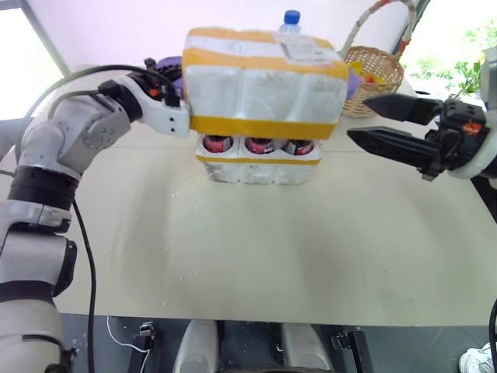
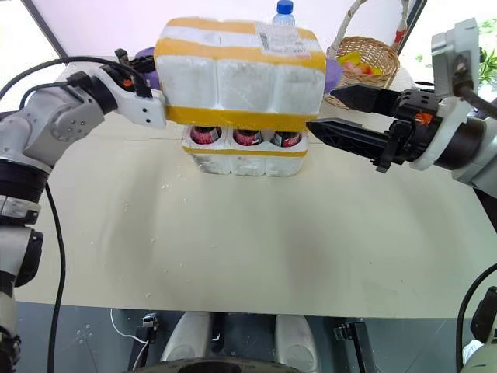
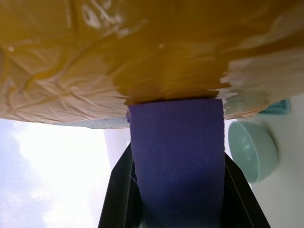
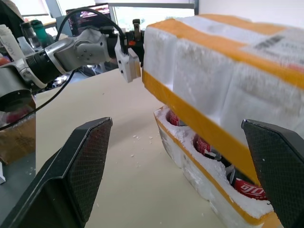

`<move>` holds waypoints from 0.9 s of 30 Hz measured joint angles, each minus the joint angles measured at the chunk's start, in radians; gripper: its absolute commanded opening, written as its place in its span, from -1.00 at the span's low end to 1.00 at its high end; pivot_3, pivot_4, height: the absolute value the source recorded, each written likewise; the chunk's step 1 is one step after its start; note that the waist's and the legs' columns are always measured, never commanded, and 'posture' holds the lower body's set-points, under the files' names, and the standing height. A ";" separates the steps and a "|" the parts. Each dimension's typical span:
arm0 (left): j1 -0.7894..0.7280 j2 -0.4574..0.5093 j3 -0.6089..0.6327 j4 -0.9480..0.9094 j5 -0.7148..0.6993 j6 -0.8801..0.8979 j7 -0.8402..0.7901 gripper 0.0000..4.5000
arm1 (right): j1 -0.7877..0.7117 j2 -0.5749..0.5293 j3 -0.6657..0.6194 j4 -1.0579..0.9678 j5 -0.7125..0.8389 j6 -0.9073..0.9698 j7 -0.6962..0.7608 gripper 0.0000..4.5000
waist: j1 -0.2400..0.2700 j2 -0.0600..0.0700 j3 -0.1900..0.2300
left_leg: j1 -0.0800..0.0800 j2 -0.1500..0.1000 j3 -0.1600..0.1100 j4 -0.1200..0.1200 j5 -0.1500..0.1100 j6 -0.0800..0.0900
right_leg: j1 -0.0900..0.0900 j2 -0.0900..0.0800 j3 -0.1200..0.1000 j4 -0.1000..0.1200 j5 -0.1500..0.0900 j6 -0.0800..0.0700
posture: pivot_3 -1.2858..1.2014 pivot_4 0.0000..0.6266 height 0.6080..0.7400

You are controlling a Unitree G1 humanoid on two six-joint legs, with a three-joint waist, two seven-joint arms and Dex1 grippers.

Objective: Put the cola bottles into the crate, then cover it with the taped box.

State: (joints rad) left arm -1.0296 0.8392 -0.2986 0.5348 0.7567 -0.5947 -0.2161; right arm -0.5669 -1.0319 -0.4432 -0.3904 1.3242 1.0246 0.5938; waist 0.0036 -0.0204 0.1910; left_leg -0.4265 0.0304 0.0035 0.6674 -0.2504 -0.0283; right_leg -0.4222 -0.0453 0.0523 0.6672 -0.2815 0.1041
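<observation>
Bare table (image 1: 256,256) fills the near part of the head views, cream top, a few white foam crumbs on it. Left arm reaches in from the left; left gripper (image 1: 185,116) is clamped on the left end wall of the box (image 1: 264,85), fingers closed onto a purple tab there. In the left wrist view the purple tab sits between the black fingers, up against the yellow tape, with a pale green bowl (image 3: 251,149) off to one side.

Box is held up, hovering over the crate (image 1: 260,167), slightly tilted, its lower edge just above the crate top with a gap. White shipping label sits on top of the box toward its right end. Crate stands on the table at mid-depth, centred, thin yellow band round it. Cola bottles (image 1: 258,145) stand in the crate wells; three red-labelled ones show in the gap along the near row, back row hidden by the box. Right wrist view shows the same gap, red labels just under the box rim.

Blue-capped water bottle (image 1: 291,19) stands behind the box. Wicker basket (image 1: 377,70) sits further back on the right. Right gripper (image 1: 373,120) hangs level just right of the box, fingers spread wide, holding nothing, not touching box or crate.
</observation>
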 measured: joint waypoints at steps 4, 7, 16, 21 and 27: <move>0.036 -0.014 -0.012 -0.001 0.021 -0.004 0.030 -0.82 | 0.011 -0.001 0.000 0.000 -0.007 -0.006 0.007 1.00 | 0.000 0.000 0.000 | 0.000 0.000 0.000 0.000 0.000 0.000 | 0.000 0.000 0.000 0.000 0.000 0.000 | 0.03 -0.52 1.00; 0.036 -0.013 -0.017 0.000 0.040 -0.008 0.052 -0.82 | 0.059 -0.017 0.001 -0.017 -0.048 -0.016 0.047 1.00 | 0.002 0.000 0.000 | 0.000 0.000 0.000 0.000 0.000 0.000 | 0.000 0.000 0.000 0.000 0.000 0.000 | 0.03 -0.52 1.00; 0.053 0.005 -0.033 0.010 0.086 -0.020 0.125 -0.82 | 0.187 -0.053 0.016 -0.024 -0.224 -0.073 0.164 1.00 | -0.004 0.000 0.000 | 0.001 0.000 0.000 0.000 0.000 0.000 | 0.000 0.000 0.000 0.000 0.000 0.000 | 0.03 -0.52 1.00; 0.101 0.001 -0.033 0.011 0.094 0.000 0.170 -0.82 | 0.190 -0.053 0.016 -0.017 -0.250 -0.076 0.180 1.00 | -0.014 0.000 0.000 | 0.001 0.000 0.000 0.000 0.000 0.000 | 0.000 0.000 0.000 0.001 0.000 0.000 | 0.03 -0.52 1.00; 0.134 -0.009 -0.043 0.015 0.107 0.014 0.196 -0.20 | 0.189 -0.050 0.016 -0.007 -0.254 -0.076 0.183 1.00 | -0.017 0.000 0.000 | 0.001 0.000 0.000 0.000 0.000 0.000 | 0.000 0.000 0.000 0.001 0.000 0.000 | 0.03 -0.52 1.00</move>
State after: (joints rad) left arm -0.8961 0.8297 -0.3414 0.5501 0.8637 -0.5806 -0.0200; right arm -0.3780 -1.0818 -0.4269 -0.3973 1.0700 0.9487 0.7766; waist -0.0136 -0.0203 0.1906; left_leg -0.4255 0.0304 0.0034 0.6675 -0.2504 -0.0283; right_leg -0.4218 -0.0451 0.0523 0.6682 -0.2814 0.1041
